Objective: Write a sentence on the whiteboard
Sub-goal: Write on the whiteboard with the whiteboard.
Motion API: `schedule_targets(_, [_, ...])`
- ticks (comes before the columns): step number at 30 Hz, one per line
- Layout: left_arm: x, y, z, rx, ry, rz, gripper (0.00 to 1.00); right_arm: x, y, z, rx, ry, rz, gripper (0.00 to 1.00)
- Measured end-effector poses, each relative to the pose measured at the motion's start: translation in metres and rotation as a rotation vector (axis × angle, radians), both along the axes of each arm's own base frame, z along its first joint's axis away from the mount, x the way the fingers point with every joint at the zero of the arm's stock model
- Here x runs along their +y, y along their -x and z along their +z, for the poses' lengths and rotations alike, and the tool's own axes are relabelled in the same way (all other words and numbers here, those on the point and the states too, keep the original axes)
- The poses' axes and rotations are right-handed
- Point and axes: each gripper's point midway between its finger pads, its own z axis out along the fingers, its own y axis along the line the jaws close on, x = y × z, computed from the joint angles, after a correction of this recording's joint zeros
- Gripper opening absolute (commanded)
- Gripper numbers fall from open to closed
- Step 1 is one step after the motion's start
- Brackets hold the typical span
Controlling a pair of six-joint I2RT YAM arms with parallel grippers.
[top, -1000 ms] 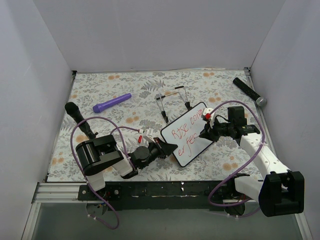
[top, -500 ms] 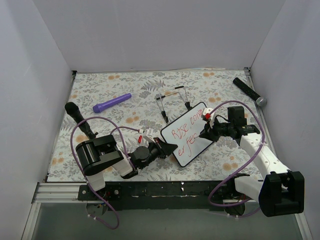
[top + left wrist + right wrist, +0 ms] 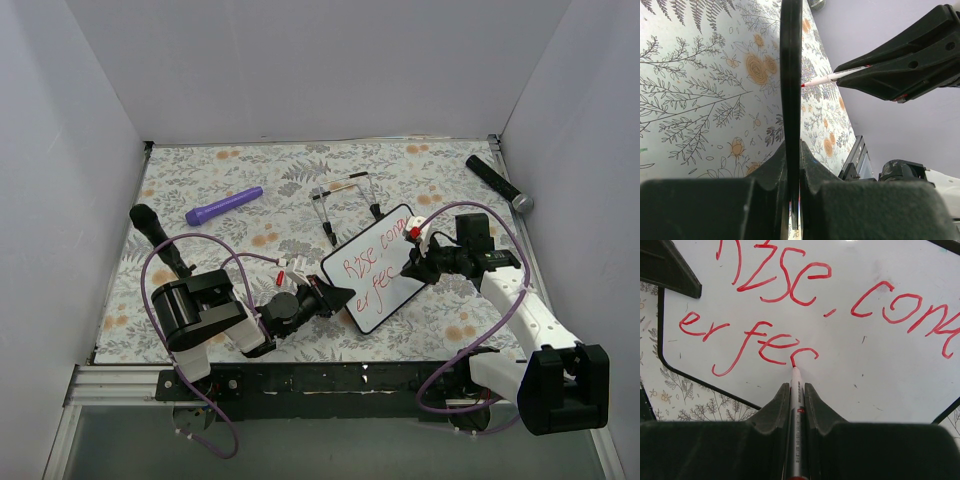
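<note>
The left tool (image 3: 325, 297) is pressed together on the whiteboard's (image 3: 378, 262) near-left edge and props it tilted above the floral tabletop (image 3: 250, 170). The left wrist view shows the board edge-on, pinched between both fingers. The right tool (image 3: 796, 395), at the whiteboard's right side, pinches a red marker (image 3: 796, 450). The marker's long axis points straight ahead of the tool into the writing face, with its tip touching the white surface. The sentence (image 3: 790, 305) runs in 2 slanted lines. The 2nd line ends at "fec", with a half-made arch right at the tip. I judge the next stroke turns on the tip sliding along that 2nd line into the bare board just right of it. Only the right arm is placed to write.
</note>
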Motion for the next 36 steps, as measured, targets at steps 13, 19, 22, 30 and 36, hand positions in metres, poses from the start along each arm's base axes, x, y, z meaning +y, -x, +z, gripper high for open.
schedule_targets(13, [0.0,0.0,0.0,0.0,0.0,0.0,0.0,-0.002,-0.001,0.0,0.013,0.004,-0.031,0.01])
schedule_targets(19, [0.0,0.0,0.0,0.0,0.0,0.0,0.0,-0.003,-0.002,0.0,0.019,0.003,-0.043,0.01])
schedule_targets(22, [0.0,0.0,0.0,0.0,0.0,0.0,0.0,-0.003,-0.004,0.0,0.018,0.004,-0.053,0.01])
schedule_targets(30, [0.0,0.0,0.0,0.0,0.001,0.0,0.0,-0.004,-0.008,0.002,0.002,0.008,-0.066,0.01])
schedule_targets(36, [0.0,0.0,0.0,0.0,0.001,-0.001,0.0,-0.006,-0.014,0.005,-0.026,0.013,-0.078,0.01])
